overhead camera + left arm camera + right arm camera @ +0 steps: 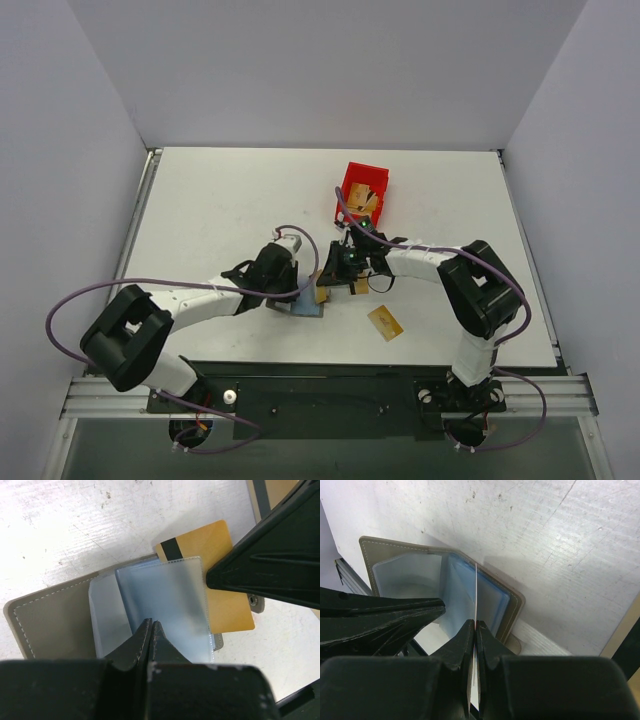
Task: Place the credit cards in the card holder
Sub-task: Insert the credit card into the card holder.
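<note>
Gold credit card (200, 545), clamped edge-on in the right jaws, met the card holder (55, 620); left jaws pinched its clear sleeve (170, 600). Misalignment could buckle the sleeve.

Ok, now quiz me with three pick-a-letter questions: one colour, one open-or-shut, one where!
1. What colour is the bin? A red, B blue, C green
2. The card holder is: A folded shut, B open, C torn in half
3. Where is the loose card? A in the bin, B on the table, C inside the card holder

Answers: 1 A, its walls are bright red. 2 B, its clear sleeves show. 3 B, it lies flat on the table.
</note>
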You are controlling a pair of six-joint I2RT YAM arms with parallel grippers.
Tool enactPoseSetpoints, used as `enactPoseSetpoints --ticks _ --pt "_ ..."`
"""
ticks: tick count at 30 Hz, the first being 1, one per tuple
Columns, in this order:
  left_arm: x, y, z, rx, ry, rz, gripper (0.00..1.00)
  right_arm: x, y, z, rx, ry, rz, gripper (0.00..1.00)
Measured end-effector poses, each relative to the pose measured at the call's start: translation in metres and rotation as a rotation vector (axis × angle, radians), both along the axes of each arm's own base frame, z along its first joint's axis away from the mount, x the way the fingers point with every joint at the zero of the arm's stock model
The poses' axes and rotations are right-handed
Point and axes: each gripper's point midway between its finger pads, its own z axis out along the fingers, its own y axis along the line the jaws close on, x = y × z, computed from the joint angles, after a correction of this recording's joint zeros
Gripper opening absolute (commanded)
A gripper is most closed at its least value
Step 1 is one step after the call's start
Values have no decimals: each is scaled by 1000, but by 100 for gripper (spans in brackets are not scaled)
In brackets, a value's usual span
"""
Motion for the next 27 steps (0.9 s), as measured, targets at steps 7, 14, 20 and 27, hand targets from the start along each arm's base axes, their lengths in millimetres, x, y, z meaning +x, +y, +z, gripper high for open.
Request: enactPoseSetpoints --ticks 7,14,20,27 --pt "10 -9 19 -34 -38 0 0 -2 2 2 13 13 7 0" --pt "16 -9 39 -69 -79 11 0 -5 3 3 24 23 12 0" --pt "24 -3 53 -92 -110 36 0 -1 8 12 45 22 15 0" --pt "29 8 56 -95 -109 64 0 0 15 19 59 17 20 0"
